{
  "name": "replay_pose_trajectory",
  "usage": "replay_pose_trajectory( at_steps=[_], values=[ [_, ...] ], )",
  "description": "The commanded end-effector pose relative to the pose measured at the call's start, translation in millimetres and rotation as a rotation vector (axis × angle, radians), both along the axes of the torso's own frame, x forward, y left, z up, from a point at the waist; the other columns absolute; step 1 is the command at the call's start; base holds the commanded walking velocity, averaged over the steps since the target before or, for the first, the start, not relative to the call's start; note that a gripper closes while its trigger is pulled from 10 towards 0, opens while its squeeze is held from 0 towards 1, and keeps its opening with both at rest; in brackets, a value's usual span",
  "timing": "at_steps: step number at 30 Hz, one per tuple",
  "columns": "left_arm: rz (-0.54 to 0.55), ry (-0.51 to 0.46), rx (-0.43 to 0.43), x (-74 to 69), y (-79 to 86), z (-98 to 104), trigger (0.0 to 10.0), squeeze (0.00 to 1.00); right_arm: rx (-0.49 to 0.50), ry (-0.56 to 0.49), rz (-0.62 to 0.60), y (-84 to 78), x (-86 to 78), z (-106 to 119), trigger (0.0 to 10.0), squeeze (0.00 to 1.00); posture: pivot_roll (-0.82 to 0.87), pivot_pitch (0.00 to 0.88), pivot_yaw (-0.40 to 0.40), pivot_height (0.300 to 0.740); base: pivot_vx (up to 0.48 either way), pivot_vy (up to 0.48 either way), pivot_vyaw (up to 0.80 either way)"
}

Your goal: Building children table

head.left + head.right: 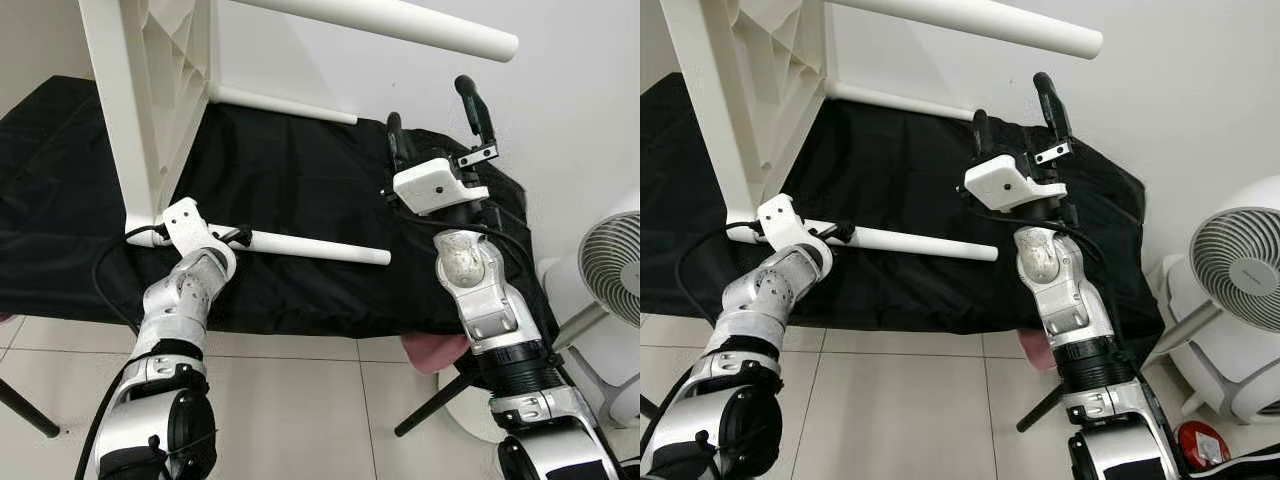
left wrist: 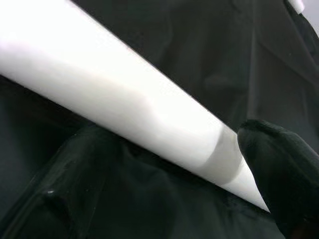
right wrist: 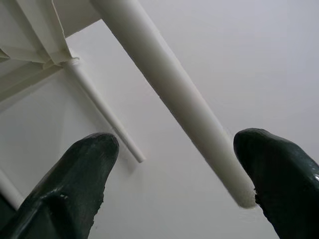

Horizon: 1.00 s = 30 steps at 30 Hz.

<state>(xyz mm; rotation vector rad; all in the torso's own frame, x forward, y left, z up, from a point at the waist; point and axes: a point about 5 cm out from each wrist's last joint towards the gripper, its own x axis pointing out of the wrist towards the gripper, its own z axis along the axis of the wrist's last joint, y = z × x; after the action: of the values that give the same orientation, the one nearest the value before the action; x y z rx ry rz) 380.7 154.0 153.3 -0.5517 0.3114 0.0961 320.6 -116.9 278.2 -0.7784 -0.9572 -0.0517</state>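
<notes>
- Left gripper (image 1: 228,238) clenched around the lower table leg (image 1: 310,247), close to where the leg joins the tabletop (image 1: 150,100); left wrist view confirms one black fingertip (image 2: 279,174) against the white tube.
- Right gripper (image 1: 435,120) released, fingers spread and pointing to 12 o'clock, under the free end of the upper table leg (image 1: 400,25) without touching it.
- Table lies tipped on its side on the black cloth (image 1: 300,160), tabletop at 10 o'clock, legs running toward 3 o'clock.
- Risk, judged: the tipped table could roll or slide on the cloth if the left grip twists; a loose leg might work out.
- Right wrist view shows the far leg (image 3: 104,112) and underside ribs; head views show the fan (image 1: 1240,270) at 4 o'clock.
</notes>
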Motion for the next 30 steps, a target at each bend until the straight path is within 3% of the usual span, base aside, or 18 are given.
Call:
replay_pose_trajectory(
  at_steps=[1, 9, 13, 23, 27, 30],
  values=[
    [-0.018, 0.007, -0.022, 1.5, -7.4, -0.6, 10.0, 0.00, -0.022, -0.025, -0.016, 0.8, 1.4, 5.3, 10.0, 0.00, 0.02, 0.000, -0.094, 0.740, 0.000, 0.000, 0.00],
    [-0.018, 0.006, -0.016, 2.2, -6.2, -0.5, 10.0, 0.00, -0.109, -0.017, 0.015, 14.7, 16.6, 25.2, 10.0, 0.00, 0.02, 0.000, -0.094, 0.740, 0.000, 0.000, 0.00],
    [-0.020, -0.004, -0.010, 1.5, -8.4, 0.9, 10.0, 0.00, -0.198, -0.021, 0.008, 20.4, 31.4, 45.4, 10.0, 0.00, 0.03, 0.000, -0.105, 0.740, 0.000, 0.000, 0.00],
    [-0.022, -0.010, 0.003, -0.8, -9.3, 0.5, 10.0, 0.00, -0.261, -0.019, 0.006, 28.4, 41.0, 61.7, 10.0, 0.00, 0.03, 0.000, -0.115, 0.740, 0.000, 0.000, 0.00],
    [-0.016, -0.012, 0.003, -1.2, -9.3, 0.7, 10.0, 0.00, -0.356, 0.023, 0.002, 41.3, 54.5, 72.8, 10.0, 0.00, 0.04, 0.000, -0.126, 0.740, 0.000, 0.000, 0.00],
    [-0.016, -0.013, 0.002, -1.2, -9.4, 0.8, 10.0, 0.00, -0.370, 0.026, 0.000, 43.1, 56.9, 74.6, 10.0, 0.00, 0.04, 0.000, -0.126, 0.740, 0.000, 0.000, 0.00]
  ],
)
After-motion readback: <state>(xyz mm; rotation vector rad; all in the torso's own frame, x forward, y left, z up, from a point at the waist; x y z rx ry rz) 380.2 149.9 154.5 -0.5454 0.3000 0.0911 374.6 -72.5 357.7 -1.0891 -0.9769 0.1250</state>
